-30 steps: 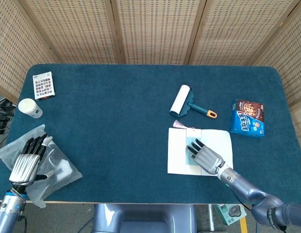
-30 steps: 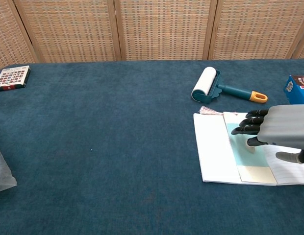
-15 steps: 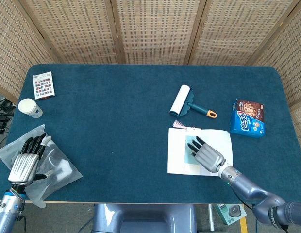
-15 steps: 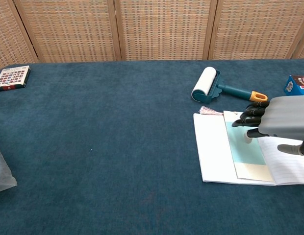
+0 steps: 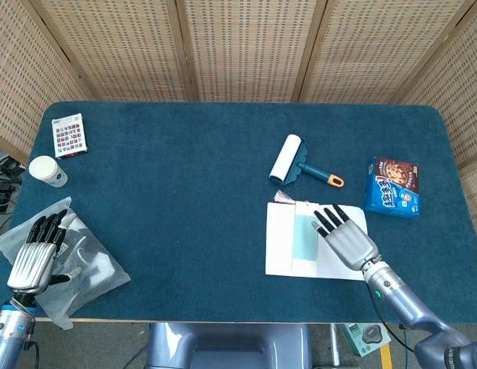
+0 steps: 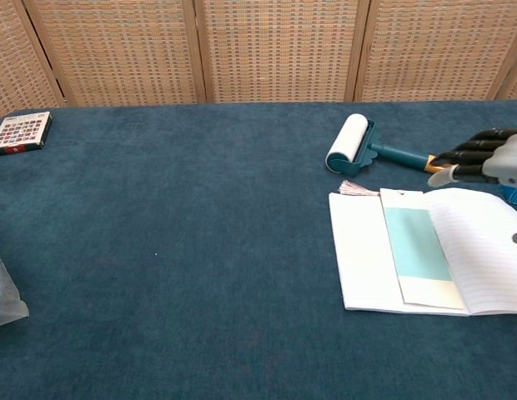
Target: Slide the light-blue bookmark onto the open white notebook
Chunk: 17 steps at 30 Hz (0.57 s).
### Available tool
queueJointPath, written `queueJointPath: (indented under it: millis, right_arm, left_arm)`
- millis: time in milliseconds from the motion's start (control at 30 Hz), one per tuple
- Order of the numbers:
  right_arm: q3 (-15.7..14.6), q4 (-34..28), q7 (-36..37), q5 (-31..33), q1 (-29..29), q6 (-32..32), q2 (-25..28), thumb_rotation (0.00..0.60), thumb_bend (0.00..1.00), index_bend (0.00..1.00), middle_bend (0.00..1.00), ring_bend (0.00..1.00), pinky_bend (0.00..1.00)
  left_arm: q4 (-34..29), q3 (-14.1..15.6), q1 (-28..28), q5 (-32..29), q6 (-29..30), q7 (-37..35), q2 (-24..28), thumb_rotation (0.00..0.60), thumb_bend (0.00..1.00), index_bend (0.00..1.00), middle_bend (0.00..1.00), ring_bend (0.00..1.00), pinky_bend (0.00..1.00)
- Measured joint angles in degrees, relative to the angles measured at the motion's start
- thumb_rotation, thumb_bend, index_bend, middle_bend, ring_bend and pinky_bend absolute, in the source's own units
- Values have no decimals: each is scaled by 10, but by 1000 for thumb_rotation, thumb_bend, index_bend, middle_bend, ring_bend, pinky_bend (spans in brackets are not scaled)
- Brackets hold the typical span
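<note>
Now the bookmark (image 6: 418, 255) lies flat on the open notebook (image 6: 361, 258), on the left page near the spine, its long side running near to far. A pinkish tassel (image 6: 353, 188) sticks out past the notebook's far edge onto the table (image 6: 200, 233). The right page is lined and curves up a little toward the right.

Above that right page is the right hand (image 5: 348, 235), clear of the paper, fingers (image 6: 474, 157) straight and spread, grasping nothing. In the chest view only its dark fingertips and a bit of grey back show at the right edge, pointing left, just in front of the roller's orange handle end. It does not touch the bookmark.

Far of the notebook lies a lint roller (image 5: 287, 158), white drum to the left, teal handle with an orange tip to the right. To the right of the notebook, near the table's right edge, sits a blue snack box (image 5: 393, 187).

At the near left corner the left hand (image 5: 36, 253) rests over a clear plastic bag (image 5: 88, 265), fingers extended and a little apart, thumb out to the side; it grips nothing that I can make out. Farther along the left edge stands a white cup (image 5: 48, 171), and beyond it a small patterned box (image 5: 69, 135).
</note>
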Motion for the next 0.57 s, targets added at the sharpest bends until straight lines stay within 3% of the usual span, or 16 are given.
queueJointPath:
  millis: [133, 300, 567]
  right_arm:
    - [2, 0, 58, 0, -59, 80, -11, 600, 308, 1, 0, 0, 0]
    - [5, 13, 138, -10, -135, 186, -36, 600, 252, 0, 0, 0, 0]
    - [-5, 35, 206, -47, -225, 286, -63, 600, 243, 0, 0, 0, 0]
  left_arm:
    - [-4, -1, 3, 3, 10, 4, 1, 600, 119, 0, 0, 0, 0]
    - [-8, -2, 8, 7, 21, 6, 4, 600, 114, 0, 0, 0, 0]
    - [-14, 0, 15, 18, 36, 9, 8, 600, 111, 0, 0, 0, 0]
